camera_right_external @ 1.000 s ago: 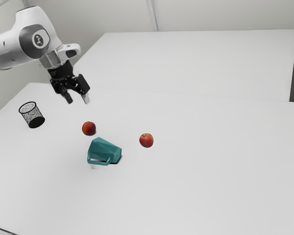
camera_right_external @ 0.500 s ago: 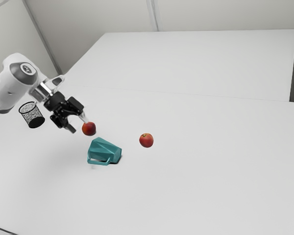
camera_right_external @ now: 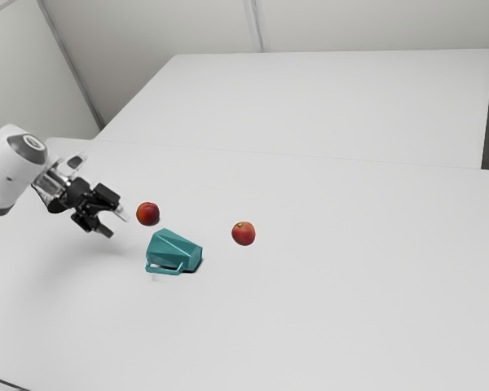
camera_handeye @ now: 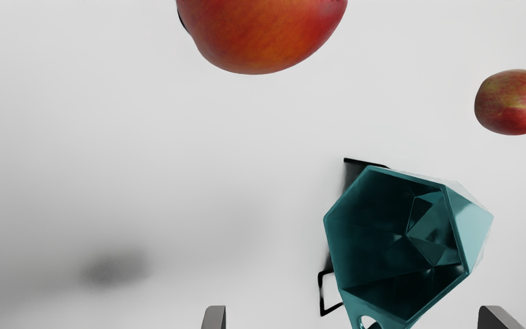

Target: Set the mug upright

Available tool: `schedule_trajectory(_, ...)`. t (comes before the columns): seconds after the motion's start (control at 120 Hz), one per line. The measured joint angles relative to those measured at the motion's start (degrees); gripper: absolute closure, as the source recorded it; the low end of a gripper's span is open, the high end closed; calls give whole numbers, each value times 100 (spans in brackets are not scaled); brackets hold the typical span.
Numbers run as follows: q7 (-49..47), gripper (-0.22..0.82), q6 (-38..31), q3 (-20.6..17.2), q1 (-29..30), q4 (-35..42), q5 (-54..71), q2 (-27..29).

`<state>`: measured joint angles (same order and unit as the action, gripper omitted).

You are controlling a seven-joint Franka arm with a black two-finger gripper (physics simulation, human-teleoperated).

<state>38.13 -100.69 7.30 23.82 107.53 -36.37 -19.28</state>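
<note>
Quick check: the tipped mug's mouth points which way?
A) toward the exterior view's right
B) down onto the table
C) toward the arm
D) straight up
C: the wrist view looks into the hollow of the mug, which lies on its side.

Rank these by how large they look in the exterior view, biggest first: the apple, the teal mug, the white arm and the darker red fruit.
1. White arm
2. Teal mug
3. Apple and darker red fruit: they look about alike, so I leave them unranked.
</note>
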Motion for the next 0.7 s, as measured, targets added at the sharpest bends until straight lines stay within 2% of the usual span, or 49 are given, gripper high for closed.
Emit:
schedule_trajectory(0.142,210,0,-53,-24,-3,116,-87,-130)
schedule_trajectory(0.283,375,0,-108,-81,-42,622,-280,68)
schedule_trajectory(0.458,532,0,-181,-106,-108,672,-488,79)
schedule_trajectory(0.7,671,0,-250,-108,-590,712,-761,177)
